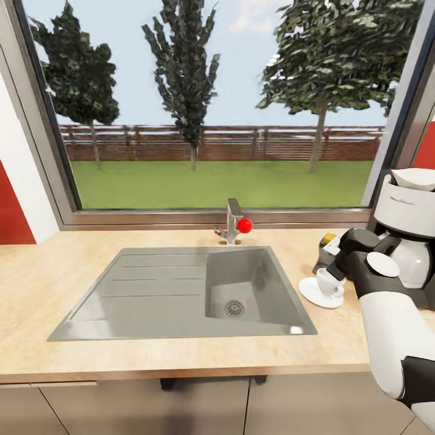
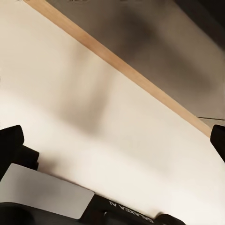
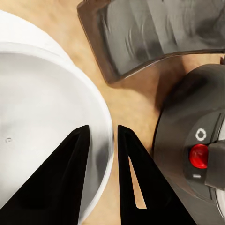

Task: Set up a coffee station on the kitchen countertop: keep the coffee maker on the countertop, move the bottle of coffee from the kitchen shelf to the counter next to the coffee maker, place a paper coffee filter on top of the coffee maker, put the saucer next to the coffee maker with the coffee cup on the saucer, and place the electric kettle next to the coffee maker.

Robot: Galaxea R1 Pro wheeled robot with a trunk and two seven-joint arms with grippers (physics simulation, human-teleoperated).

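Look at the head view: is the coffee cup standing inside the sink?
No: the coffee cup stands on the saucer on the kitchen countertop, right of the sink.

Steel sink (image 1: pixel 151 290), tap (image 1: pixel 232 220) with red knob (image 1: pixel 244 225), window (image 1: pixel 217 103) showing lawn, trees.

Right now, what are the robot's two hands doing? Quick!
Left gripper: open and empty.
Right gripper: closed on the rim of the coffee cup, over the saucer.
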